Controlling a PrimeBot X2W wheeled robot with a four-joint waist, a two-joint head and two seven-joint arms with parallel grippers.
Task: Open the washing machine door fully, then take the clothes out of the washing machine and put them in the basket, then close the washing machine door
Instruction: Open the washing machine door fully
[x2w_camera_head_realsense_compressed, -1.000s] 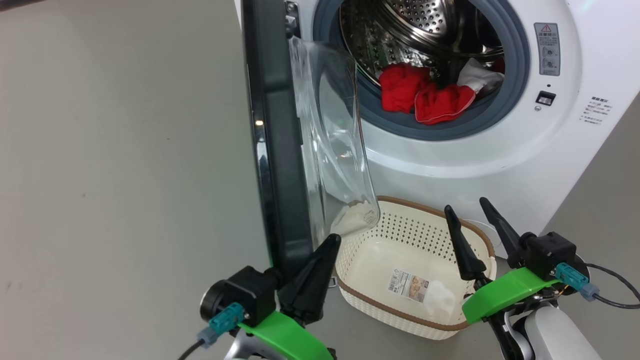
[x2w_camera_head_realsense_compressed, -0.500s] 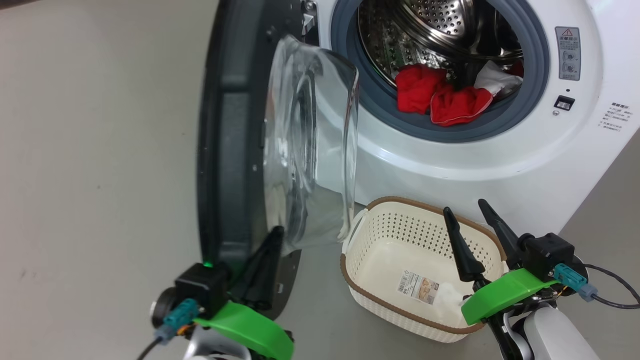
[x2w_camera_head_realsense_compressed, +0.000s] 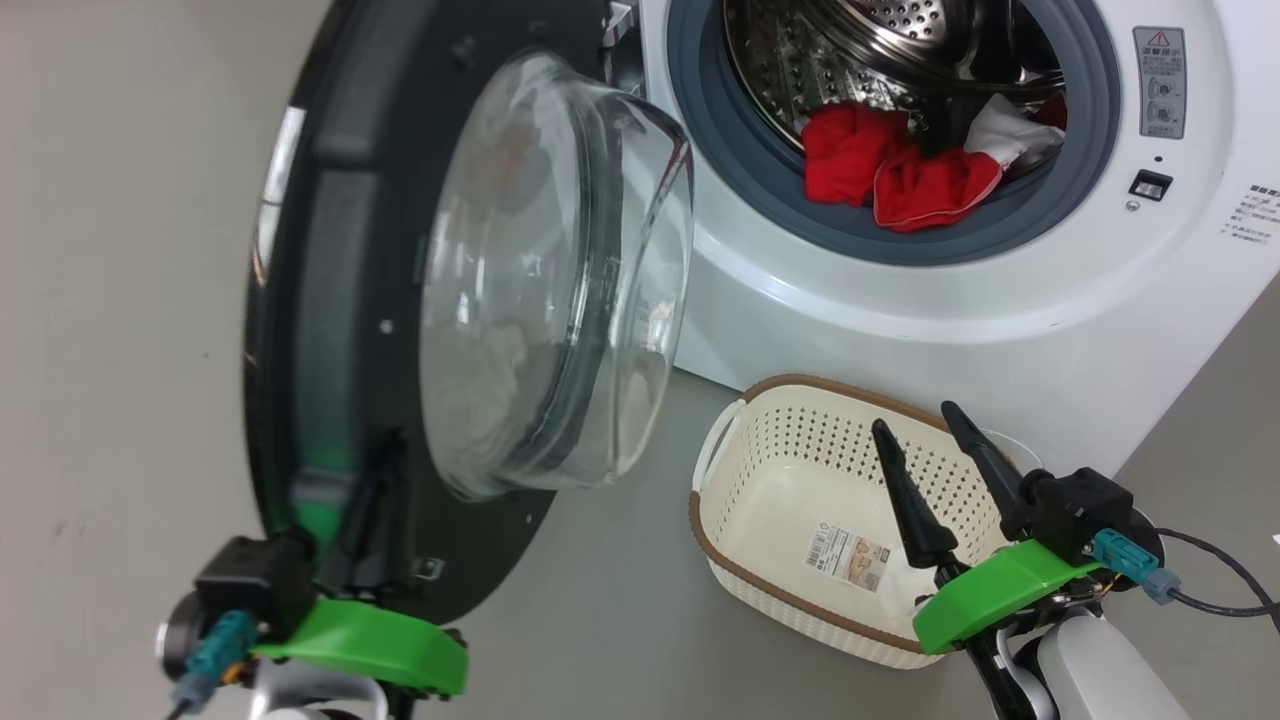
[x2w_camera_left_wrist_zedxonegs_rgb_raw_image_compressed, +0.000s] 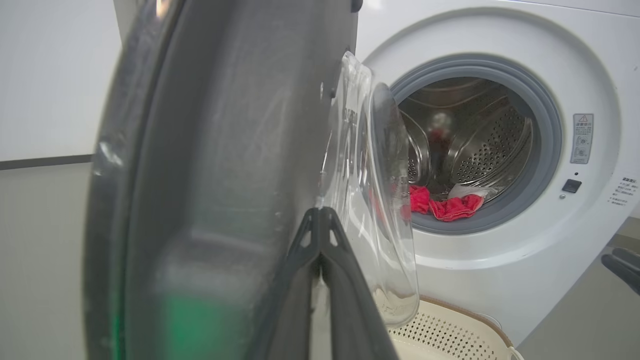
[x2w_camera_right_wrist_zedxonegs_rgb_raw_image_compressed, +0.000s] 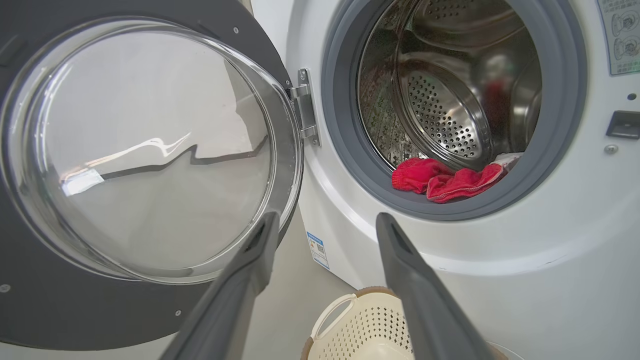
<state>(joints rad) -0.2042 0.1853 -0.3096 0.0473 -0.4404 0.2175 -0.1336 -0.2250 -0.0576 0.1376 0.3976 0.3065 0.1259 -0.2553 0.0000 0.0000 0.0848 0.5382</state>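
The washing machine (x2w_camera_head_realsense_compressed: 900, 330) has its drum exposed. The washing machine door (x2w_camera_head_realsense_compressed: 330, 250) is swung wide to the left, perhaps just short of fully open. The basket (x2w_camera_head_realsense_compressed: 760, 440) waits below, holding no garments. The clothes (x2w_camera_head_realsense_compressed: 900, 175) lie in the drum. The left gripper (x2w_camera_left_wrist_zedxonegs_rgb_raw_image_compressed: 320, 215), jaws together, touches the door's inner face. The right gripper (x2w_camera_head_realsense_compressed: 915, 418), jaws apart, hovers over the basket. Unloading and closing remain.

Dark-fingered left hand (x2w_camera_left_wrist_zedxonegs_rgb_raw_image_compressed: 320, 215), right hand (x2w_camera_head_realsense_compressed: 913, 416) — green brackets (x2w_camera_head_realsense_compressed: 985, 592); teal plugs (x2w_camera_head_realsense_compressed: 1122, 552); black cables (x2w_camera_head_realsense_compressed: 1222, 562).
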